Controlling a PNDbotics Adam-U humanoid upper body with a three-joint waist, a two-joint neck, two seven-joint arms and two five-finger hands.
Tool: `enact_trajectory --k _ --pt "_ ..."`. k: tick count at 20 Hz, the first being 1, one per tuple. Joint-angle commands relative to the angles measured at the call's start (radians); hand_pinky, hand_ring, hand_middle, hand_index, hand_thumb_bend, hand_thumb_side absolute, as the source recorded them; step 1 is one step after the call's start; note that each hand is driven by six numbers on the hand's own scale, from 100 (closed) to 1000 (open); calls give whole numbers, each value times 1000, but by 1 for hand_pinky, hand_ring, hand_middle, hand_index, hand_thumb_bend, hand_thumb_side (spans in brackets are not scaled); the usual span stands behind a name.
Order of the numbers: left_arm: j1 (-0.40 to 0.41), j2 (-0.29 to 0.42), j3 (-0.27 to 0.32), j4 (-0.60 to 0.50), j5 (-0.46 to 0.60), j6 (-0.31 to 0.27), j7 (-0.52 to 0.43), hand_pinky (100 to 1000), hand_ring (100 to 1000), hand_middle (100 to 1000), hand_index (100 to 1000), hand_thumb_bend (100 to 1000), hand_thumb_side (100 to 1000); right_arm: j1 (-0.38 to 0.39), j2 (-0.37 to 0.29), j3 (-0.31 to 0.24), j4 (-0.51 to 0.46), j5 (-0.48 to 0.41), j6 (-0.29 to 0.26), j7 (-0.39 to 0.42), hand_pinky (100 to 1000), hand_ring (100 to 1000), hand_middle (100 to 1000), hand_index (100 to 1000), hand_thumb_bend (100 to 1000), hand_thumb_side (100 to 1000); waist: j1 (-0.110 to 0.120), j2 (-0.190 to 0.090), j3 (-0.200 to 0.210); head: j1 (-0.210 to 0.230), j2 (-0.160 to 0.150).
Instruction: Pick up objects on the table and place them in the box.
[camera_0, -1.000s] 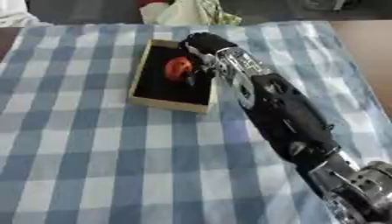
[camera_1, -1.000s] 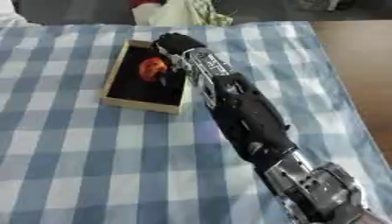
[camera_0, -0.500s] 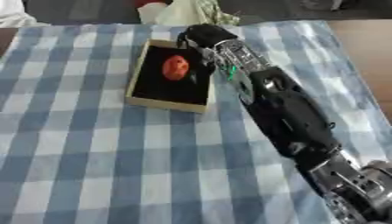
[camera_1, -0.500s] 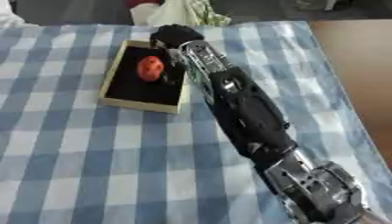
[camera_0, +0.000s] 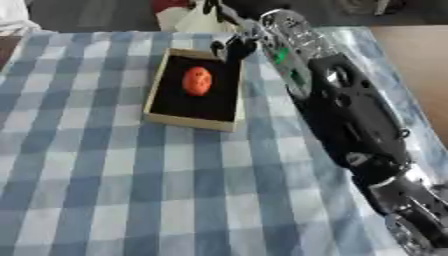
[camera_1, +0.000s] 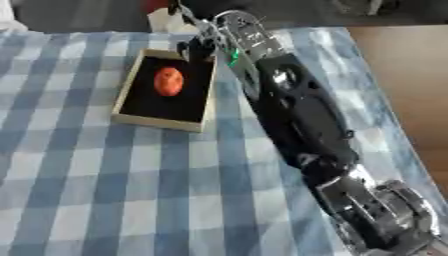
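My right hand (camera_0: 234, 46) hung at the far right corner of the box (camera_0: 194, 123), its dark fingers (camera_0: 225, 50) spread open, pointing level to the left and holding nothing that I could make out, though the blur left me unsure how widely they were open. My left hand showed in neither view. The orange-red object (camera_0: 197, 81) lay inside the box on its dark lining, toward the far half and apart from every wall. The box sat on the blue-and-white checked cloth (camera_0: 105, 190) covering the tabletop, and I saw no other loose object on the cloth near it. Beyond the far edge lay a pale crumpled thing (camera_0: 194, 20) with something red beside it, too unclear to name. The main risk, as I judged it, was my own arm: my forearm (camera_0: 350, 115) was raised well to the right of the box, clear of its wall, but a careless sweep to the left could have nudged the light box across the cloth or tipped it. My spread fingers could also have caught the far rim and dragged it. A rounded object like that might then have rolled out.
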Motion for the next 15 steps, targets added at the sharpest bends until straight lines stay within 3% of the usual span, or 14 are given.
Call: enact_trajectory --k 1,4,7,15 --pt "-5 20 6 -14 -3 1 4 757 750 679 810 519 655 -12 -70 -1 -124 -64 6 9 704 707 572 813 201 100 4 -26 -2 10 3" --pt "-2 23 10 -14 -5 -1 11 757 750 679 810 519 655 15 -142 -6 -254 -147 23 1 681 689 555 802 112 100 4 -26 -7 18 7" --pt "-1 26 13 -14 -8 -3 18 757 750 680 810 519 654 61 -225 -25 -410 -258 67 -47 661 675 544 794 100 248 4 -26 -13 27 9" --pt "2 29 20 -14 -16 -5 28 758 751 680 810 518 654 242 -406 -95 -714 -500 161 -190 664 690 550 793 100 473 7 -28 -25 44 11"
